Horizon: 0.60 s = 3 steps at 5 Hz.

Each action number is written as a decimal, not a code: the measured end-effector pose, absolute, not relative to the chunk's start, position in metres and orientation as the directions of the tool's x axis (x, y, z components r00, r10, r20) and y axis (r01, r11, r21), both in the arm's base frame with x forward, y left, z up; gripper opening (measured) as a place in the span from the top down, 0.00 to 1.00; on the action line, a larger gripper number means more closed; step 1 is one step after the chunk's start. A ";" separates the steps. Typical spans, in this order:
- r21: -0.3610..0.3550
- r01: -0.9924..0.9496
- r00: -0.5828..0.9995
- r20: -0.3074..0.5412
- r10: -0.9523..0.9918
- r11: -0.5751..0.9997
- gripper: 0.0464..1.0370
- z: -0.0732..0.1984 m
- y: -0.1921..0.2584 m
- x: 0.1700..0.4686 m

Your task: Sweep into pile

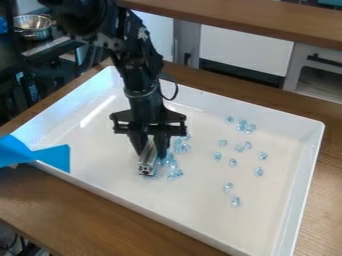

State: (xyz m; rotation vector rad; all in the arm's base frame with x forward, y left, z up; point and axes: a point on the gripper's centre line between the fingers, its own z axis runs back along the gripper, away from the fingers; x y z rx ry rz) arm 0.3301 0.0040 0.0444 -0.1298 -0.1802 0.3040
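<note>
Where your gripper [151, 151] hangs: low inside the white tray [311, 155], left of its middle as the camera sees it, a fitting height for moving small things along the bottom.
Fingers [163, 146]: closed on a metal bar [147, 162], one to each side, so you have a firm edge to sweep with.
Metal bar: slotted end towards the camera, long side facing the beads, likely to push a broad front. You cannot tell whether it touches the tray floor.
Near beads [175, 174]: pale blue, bunched beside the bar and partly behind a finger, the likeliest start of your pile.
Loose beads [232, 162]: scattered farther right, some in small groups, others single.
White tray: set on the wooden table [100, 212], its raised walls probably there to stop beads rolling off.
Blue tape [55, 157]: across the tray's left edge, perhaps to keep it from sliding as you sweep.
Sweep: partly done, by your look of it. Lift the bar over the bunch, lower it beyond the loose beads and draw them back; too high, and it may skip over them.
</note>
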 end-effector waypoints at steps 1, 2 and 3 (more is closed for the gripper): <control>-0.162 -0.300 0.936 0.142 0.323 0.940 0.67 0.044 -0.005 0.336; -0.172 -0.319 0.931 0.125 0.342 0.932 0.67 0.044 -0.015 0.344; -0.185 -0.338 0.924 0.119 0.362 0.923 0.67 0.045 -0.033 0.352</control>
